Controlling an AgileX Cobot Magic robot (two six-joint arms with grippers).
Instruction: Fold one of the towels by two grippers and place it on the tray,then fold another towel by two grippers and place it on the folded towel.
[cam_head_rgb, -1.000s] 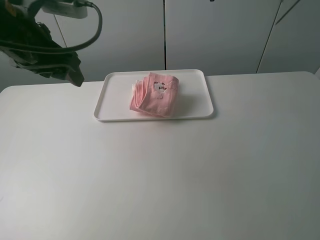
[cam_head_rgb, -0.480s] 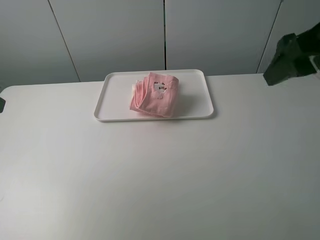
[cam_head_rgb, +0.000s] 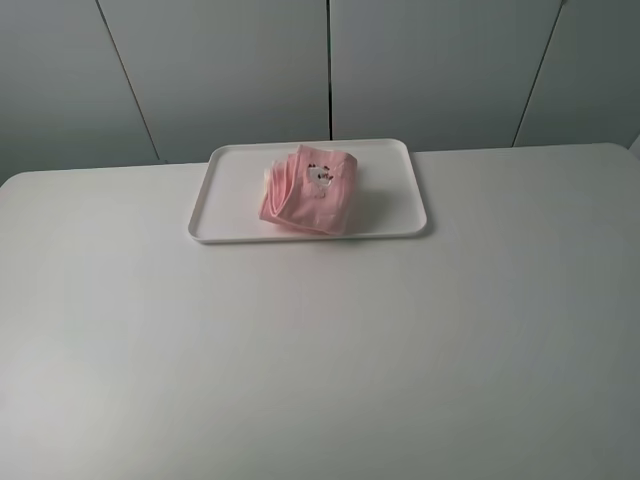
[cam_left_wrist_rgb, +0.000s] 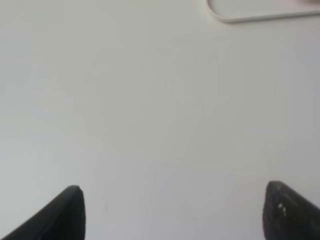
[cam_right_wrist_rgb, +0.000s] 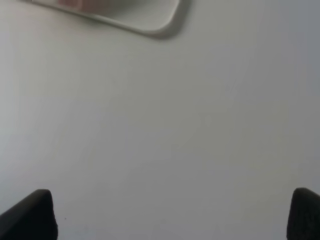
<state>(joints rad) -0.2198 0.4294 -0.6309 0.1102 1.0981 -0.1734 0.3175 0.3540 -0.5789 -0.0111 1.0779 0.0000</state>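
Observation:
The white tray (cam_head_rgb: 400, 225) lies at the back middle of the table. On it rests the folded pink towel (cam_head_rgb: 312, 190), its cartoon face turned up. A paler strip runs along the towel's left edge; I cannot tell whether that is the cream towel. Neither arm shows in the high view. My left gripper (cam_left_wrist_rgb: 173, 200) is open over bare table, with a corner of the tray (cam_left_wrist_rgb: 250, 17) far ahead of it. My right gripper (cam_right_wrist_rgb: 171, 200) is open too, nothing between its fingers, and another corner of the tray (cam_right_wrist_rgb: 150, 27) lies ahead.
The white table (cam_head_rgb: 320, 360) spreads wide in front of the tray. Grey cabinet doors (cam_head_rgb: 430, 70) stand behind the table's far edge.
The left arm, seen at the upper left a second ago, has left the high view. The right arm showed at the right edge half a second ago and is gone too. The towel has not moved.

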